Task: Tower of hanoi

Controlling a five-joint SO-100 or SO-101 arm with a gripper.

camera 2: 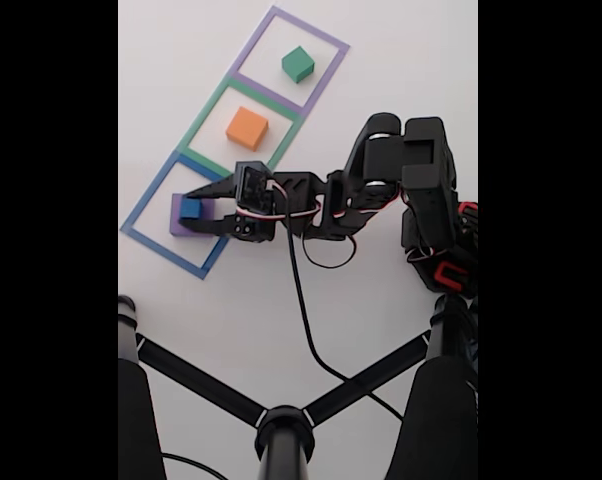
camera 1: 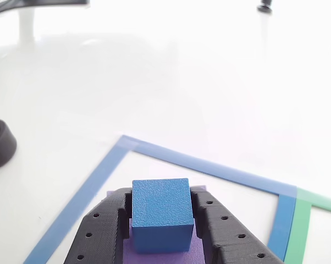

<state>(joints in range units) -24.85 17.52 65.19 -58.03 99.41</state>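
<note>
In the fixed view, three taped outlines run in a diagonal row from the lower left toward the upper edge of the white worktop (camera 2: 381,60). In the leftmost outline, the blue tape square (camera 2: 141,232), the blue cube (camera 2: 189,209) sits on the purple flat block (camera 2: 178,227). The pincer (camera 2: 196,208) reaches in from the right with one black finger on each side of the cube. The other view shows the blue cube (camera 1: 161,212) between the two fingers (camera 1: 102,231), which lie against or just beside its side faces, and the purple flat block (camera 1: 171,256) directly beneath; the pincer (camera 1: 161,220) appears clamped on the cube, though firm contact cannot be confirmed. The step in hand is judged to be either seating the smallest block on the largest or lifting it off; the pictures do not settle which. A release calls for parting the fingers and rising straight up; a lift calls for a vertical rise clear of the purple block. Further right, the orange block (camera 2: 246,128) rests in the green tape square (camera 2: 203,120), and the green block (camera 2: 298,64) in the purple tape square (camera 2: 326,40), only the green one well apart from the arm. The black cable (camera 2: 301,300) trails toward the near edge, clear of the blocks.
</note>
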